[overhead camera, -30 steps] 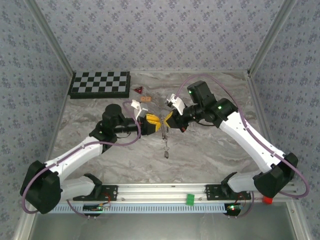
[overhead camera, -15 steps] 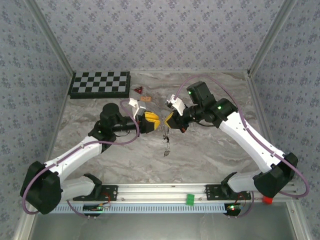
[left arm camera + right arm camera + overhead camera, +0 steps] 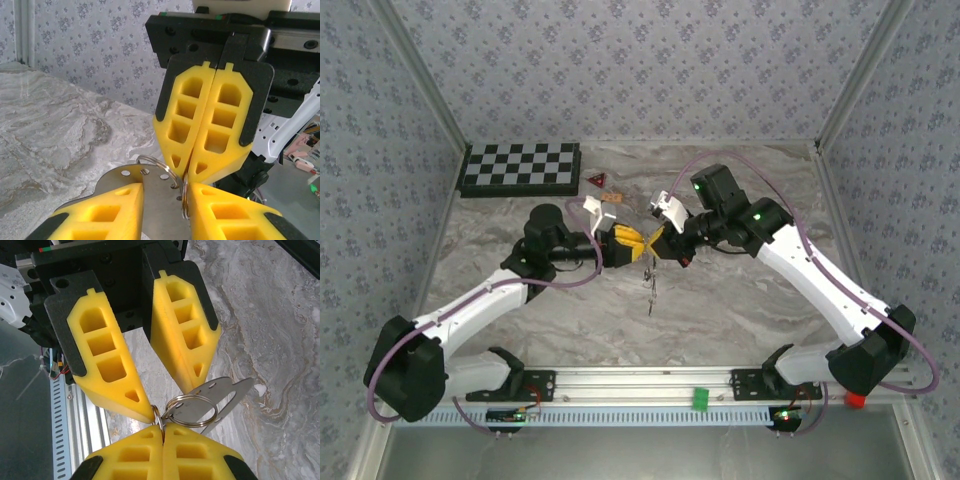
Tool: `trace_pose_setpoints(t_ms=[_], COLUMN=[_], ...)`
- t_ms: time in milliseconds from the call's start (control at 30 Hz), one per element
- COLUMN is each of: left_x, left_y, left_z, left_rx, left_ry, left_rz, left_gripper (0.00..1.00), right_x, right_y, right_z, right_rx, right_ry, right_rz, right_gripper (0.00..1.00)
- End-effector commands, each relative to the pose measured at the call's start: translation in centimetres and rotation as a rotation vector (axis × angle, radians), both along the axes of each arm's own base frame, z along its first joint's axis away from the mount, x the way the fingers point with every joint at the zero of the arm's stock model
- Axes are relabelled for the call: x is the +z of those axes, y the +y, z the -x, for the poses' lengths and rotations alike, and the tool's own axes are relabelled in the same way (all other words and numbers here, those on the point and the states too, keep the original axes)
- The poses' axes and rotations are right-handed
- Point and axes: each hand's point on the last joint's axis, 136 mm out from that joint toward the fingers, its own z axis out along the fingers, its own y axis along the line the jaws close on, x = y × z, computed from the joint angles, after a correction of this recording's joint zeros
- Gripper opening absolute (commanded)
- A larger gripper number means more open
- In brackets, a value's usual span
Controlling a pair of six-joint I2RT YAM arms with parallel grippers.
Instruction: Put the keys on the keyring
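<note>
**Over mid-table, both grippers met at one keyring**

At the far left of the marbled table (image 3: 750, 300) lay a checkerboard (image 3: 520, 168), with a small red triangle (image 3: 596, 180) and a small orange piece (image 3: 610, 199) just to its right. Nearer the middle, the left gripper (image 3: 641, 246) reached in from the left. In its wrist view its yellow fingers (image 3: 100, 215) stood partway apart, with a flat metal plate (image 3: 157, 200) pierced by small holes showing beyond their tips; it was not grasping that plate. The keyring (image 3: 150, 157) sat at the plate's top edge. From the meeting point the keys (image 3: 649, 295) trailed toward the near edge as a thin dark string, too small to count. Tip to tip with the left one, the right gripper (image 3: 653, 248) was clenched, its pads pressed together on the wire of the keyring (image 3: 192, 396) in its own wrist view, where the left gripper (image 3: 172, 401) faced it from above and the plate (image 3: 227, 390) jutted right.
</note>
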Motion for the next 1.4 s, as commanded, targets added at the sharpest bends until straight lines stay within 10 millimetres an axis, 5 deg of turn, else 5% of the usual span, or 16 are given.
trace_pose_setpoints(t_ms=[0, 633, 1167, 1367], left_x=[1.7, 0.6, 2.0, 1.9], left_y=[-0.3, -0.9, -0.7, -1.1], left_z=[0.5, 1.3, 1.0, 1.3], left_rx=[-0.034, -0.1, -0.06, -0.076], left_ry=[-0.045, -0.031, -0.055, -0.055], left_rz=[0.024, -0.02, 0.035, 0.039], left_gripper=[0.26, 0.21, 0.19, 0.07], right_x=[1.5, 2.2, 2.7, 3.0], right_y=[0.6, 0.3, 0.8, 1.5], right_z=[0.2, 0.6, 0.8, 1.2], right_rx=[0.027, 0.04, 0.071, 0.099], right_ry=[-0.046, -0.037, -0.033, -0.022], right_rz=[-0.036, -0.076, -0.15, -0.202], right_gripper=[0.0, 0.0, 0.0, 0.0])
